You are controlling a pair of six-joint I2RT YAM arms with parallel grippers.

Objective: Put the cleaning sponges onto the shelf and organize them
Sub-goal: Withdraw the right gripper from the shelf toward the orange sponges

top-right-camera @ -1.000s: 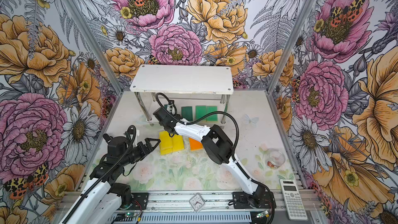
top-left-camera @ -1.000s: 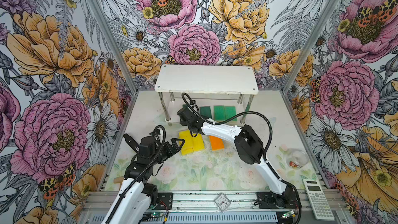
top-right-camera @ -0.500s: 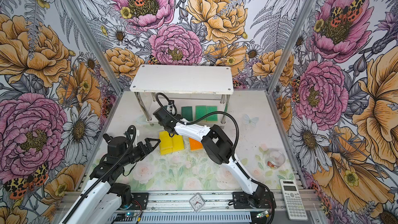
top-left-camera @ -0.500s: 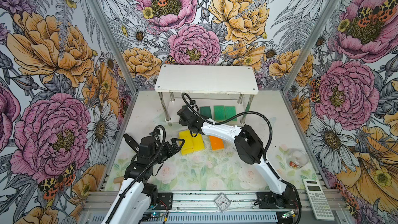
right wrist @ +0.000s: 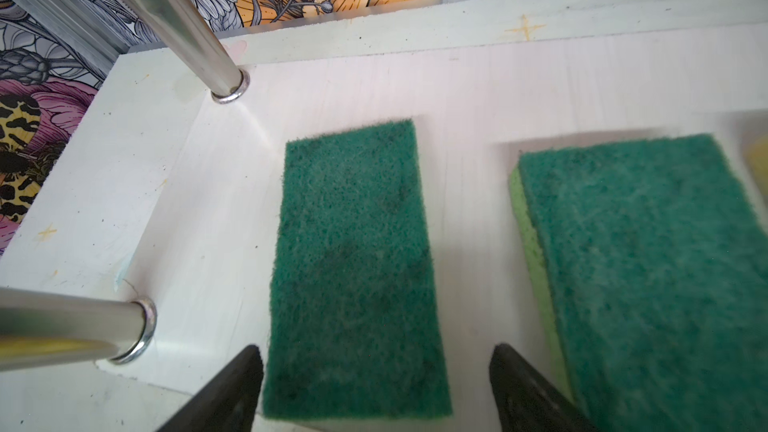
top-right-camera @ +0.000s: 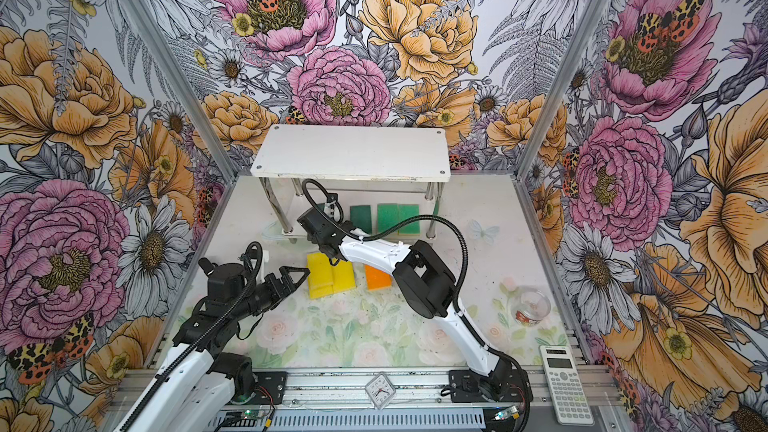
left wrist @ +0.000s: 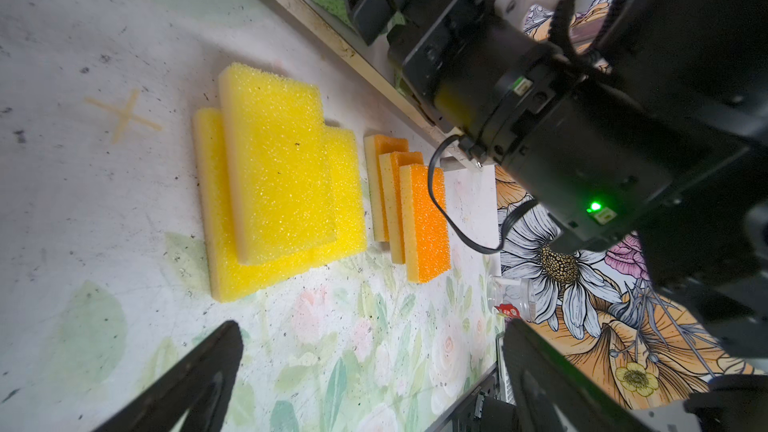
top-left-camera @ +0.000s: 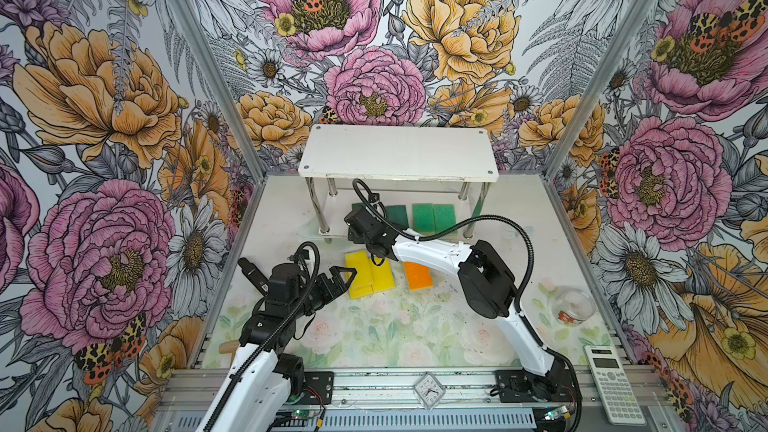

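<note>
Your right pincer point(right wrist: 376, 353) stands apart astride the dark green sponge point(right wrist: 353, 263) on the shelf point(right wrist: 137, 209); draw straight back, level, clear of the chrome leg point(right wrist: 70, 326) beside it.

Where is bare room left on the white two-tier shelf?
The white top board is wholly bare. Lower board: a strip behind the dark green sponges, and a patch between the end sponge and the chrome legs. Its front is crowded: the open right gripper straddles that sponge.
</note>
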